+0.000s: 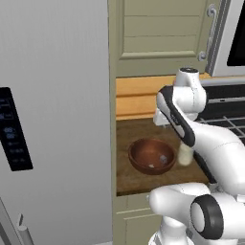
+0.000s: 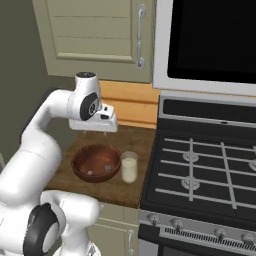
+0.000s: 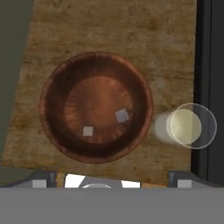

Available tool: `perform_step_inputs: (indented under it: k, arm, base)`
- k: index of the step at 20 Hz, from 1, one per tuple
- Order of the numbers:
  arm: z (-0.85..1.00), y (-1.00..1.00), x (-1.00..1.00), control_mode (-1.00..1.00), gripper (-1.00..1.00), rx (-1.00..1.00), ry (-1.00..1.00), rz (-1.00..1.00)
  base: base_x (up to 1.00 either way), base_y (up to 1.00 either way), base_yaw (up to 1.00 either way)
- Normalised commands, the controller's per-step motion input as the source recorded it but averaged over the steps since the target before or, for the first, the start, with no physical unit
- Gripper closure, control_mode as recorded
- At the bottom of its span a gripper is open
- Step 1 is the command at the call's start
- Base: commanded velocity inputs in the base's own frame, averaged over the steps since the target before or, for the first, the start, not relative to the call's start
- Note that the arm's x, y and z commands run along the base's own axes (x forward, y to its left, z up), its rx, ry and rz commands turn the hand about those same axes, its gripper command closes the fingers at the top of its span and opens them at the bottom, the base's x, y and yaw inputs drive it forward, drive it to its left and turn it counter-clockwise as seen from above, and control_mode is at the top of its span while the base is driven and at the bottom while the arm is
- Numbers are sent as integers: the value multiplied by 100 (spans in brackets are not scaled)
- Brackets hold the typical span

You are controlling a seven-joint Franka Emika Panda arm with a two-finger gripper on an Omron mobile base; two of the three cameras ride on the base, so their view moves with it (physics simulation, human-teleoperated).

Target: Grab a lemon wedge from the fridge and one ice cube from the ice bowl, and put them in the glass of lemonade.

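The reddish-brown ice bowl point(image 3: 52, 109) point(image 2: 96, 162) point(image 1: 152, 155) sits on the wooden counter. Two small pale ice cubes lie inside it, one ice cube point(image 3: 122, 115) near the centre and another point(image 3: 88, 131) beside it. The glass of lemonade point(image 3: 186, 126) point(image 2: 129, 167) point(image 1: 185, 154) stands upright just beside the bowl, toward the stove. My gripper point(image 3: 111, 179) point(image 2: 95, 132) hangs open well above the bowl, pointing straight down, nothing between its fingers. The grey fridge point(image 1: 57, 119) stands left of the counter with its doors shut. The lemon wedge is out of view.
A black stove with grates point(image 2: 200, 165) borders the counter point(image 3: 109, 30) right by the glass. Beige panelled cabinets point(image 2: 95, 35) and a dark microwave point(image 2: 210, 40) hang above. The fridge's side wall point(image 3: 13, 65) bounds the counter's other end.
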Motion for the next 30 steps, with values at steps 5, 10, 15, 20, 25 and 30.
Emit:
perform_step_inputs:
  k: [5, 10, 15, 20, 25, 30]
  arm:
    - [-92, 7, 3, -100, -100, -14, 32, 12]
    - [-97, 0, 9, -100, -100, -12, 25, 15]
    - [-52, 2, 32, -100, -100, -2, 1, 5]
    - [-57, 0, 29, -100, -100, 0, 0, 3]
    - [-57, -2, 30, -100, -100, 0, 0, 4]
    - [-40, -27, 5, -100, -100, 0, -2, 5]
  base:
    - [0, 0, 0]
    - [0, 0, 0]
    - [0, 0, 0]
    - [0, 0, 0]
    - [0, 0, 0]
    - [0, 0, 0]
